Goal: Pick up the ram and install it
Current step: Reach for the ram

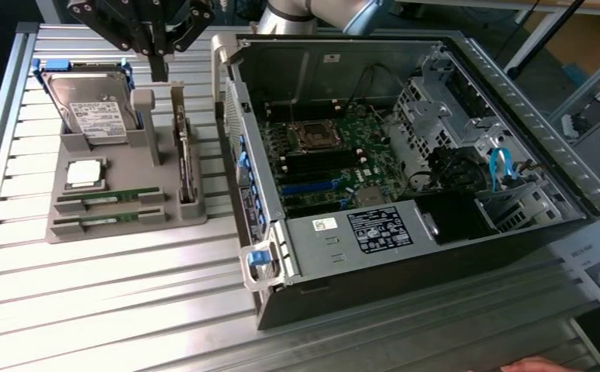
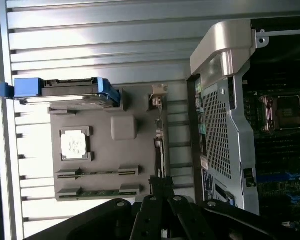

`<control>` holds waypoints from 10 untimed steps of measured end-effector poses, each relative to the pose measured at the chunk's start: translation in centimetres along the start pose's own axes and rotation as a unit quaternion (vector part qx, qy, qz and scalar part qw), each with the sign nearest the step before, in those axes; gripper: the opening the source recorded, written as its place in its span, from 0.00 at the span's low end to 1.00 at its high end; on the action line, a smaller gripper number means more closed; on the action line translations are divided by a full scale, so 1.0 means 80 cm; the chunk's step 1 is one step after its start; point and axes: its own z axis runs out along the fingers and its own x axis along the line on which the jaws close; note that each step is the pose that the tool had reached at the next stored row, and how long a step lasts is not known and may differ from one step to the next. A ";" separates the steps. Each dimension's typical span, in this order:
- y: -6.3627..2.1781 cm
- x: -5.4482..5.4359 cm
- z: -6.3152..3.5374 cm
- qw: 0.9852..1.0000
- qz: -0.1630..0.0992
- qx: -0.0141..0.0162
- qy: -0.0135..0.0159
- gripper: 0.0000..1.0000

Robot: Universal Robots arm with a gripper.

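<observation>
Approach step, seemingly — the fingers hung closed and empty above the holder; the ram sat untouched. Grasping it called for parting them first.

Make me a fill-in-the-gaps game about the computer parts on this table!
1. The gray holder has ___ green ram sticks lying in it.
2. The hard drive stands in a ___ frame.
3. The computer case has its side ___, so the motherboard shows.
Missing words: two, blue, open.
</observation>
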 end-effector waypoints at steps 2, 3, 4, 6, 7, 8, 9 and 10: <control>0.000 0.006 0.000 1.000 0.000 0.000 0.000 0.10; -0.001 0.008 0.000 1.000 0.000 0.000 0.000 0.10; -0.001 0.011 0.000 1.000 0.000 0.000 0.000 0.10; -0.001 0.016 -0.001 1.000 0.000 0.000 0.000 0.10; -0.001 0.018 -0.001 1.000 0.000 0.000 0.000 0.10; -0.002 0.021 -0.001 1.000 0.000 0.000 0.000 0.10; -0.002 0.023 -0.001 1.000 0.000 0.000 0.000 0.10; -0.002 0.025 -0.001 1.000 0.000 0.000 0.000 0.10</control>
